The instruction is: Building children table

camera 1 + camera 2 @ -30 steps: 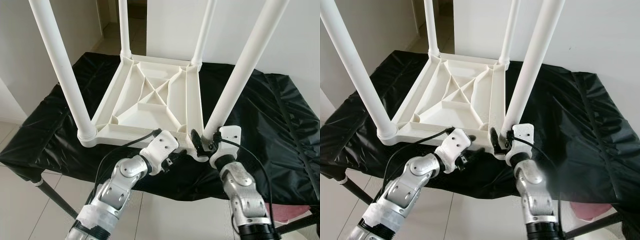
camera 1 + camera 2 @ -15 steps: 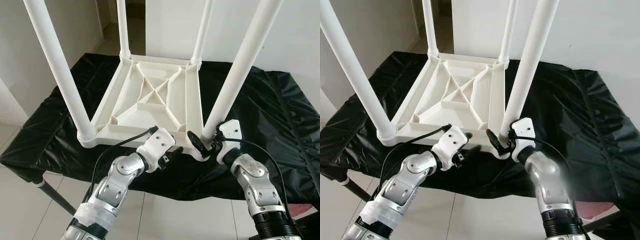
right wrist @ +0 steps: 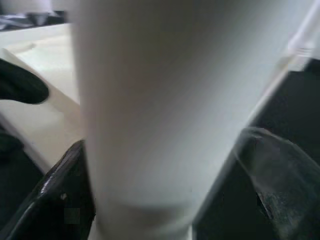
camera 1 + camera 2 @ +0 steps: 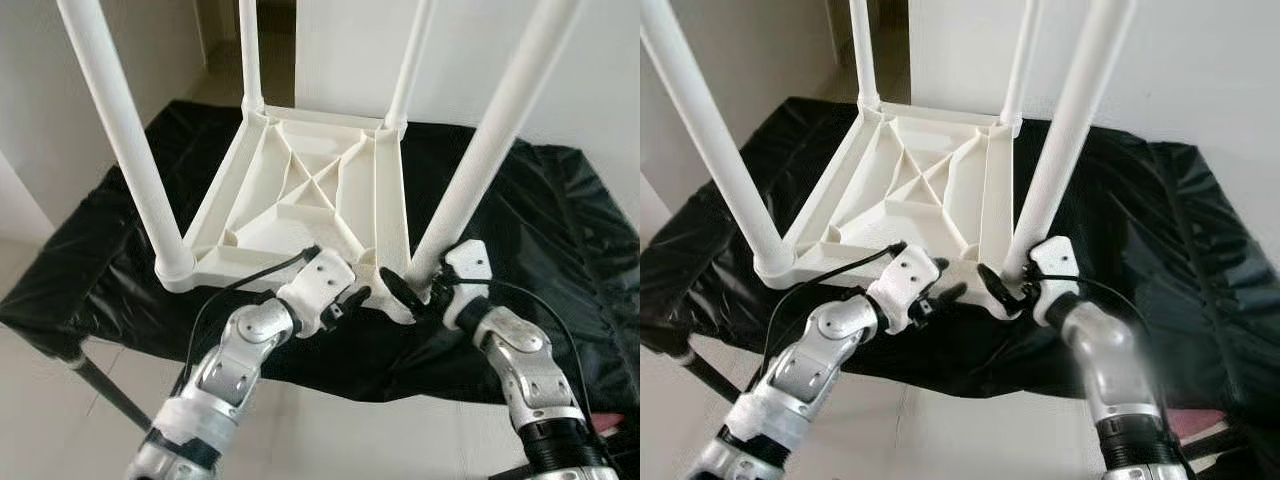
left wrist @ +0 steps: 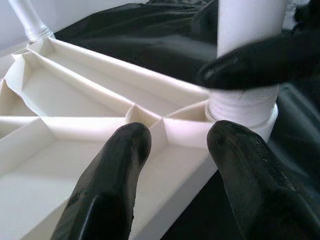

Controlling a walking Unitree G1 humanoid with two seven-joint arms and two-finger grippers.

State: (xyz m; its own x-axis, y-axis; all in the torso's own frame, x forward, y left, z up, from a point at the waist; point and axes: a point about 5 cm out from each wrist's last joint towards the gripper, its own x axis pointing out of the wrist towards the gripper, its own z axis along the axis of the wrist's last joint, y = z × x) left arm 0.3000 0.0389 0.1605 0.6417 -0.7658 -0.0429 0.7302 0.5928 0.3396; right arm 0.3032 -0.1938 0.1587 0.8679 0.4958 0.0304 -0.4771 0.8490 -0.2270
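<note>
The white plastic children's table (image 4: 300,190) lies upside down on a black cloth-covered work surface (image 4: 520,220), its ribbed underside up and all four round white legs standing in their corner sockets, so assembly looks nearly done. The right gripper (image 4: 415,293) straddles the base of the near right white leg (image 4: 470,180), one finger on each side, apparently seating or tightening it. The left gripper (image 5: 175,145) hovers beside that corner, its fingers spread apart over the frame's rim and holding nothing.
</note>
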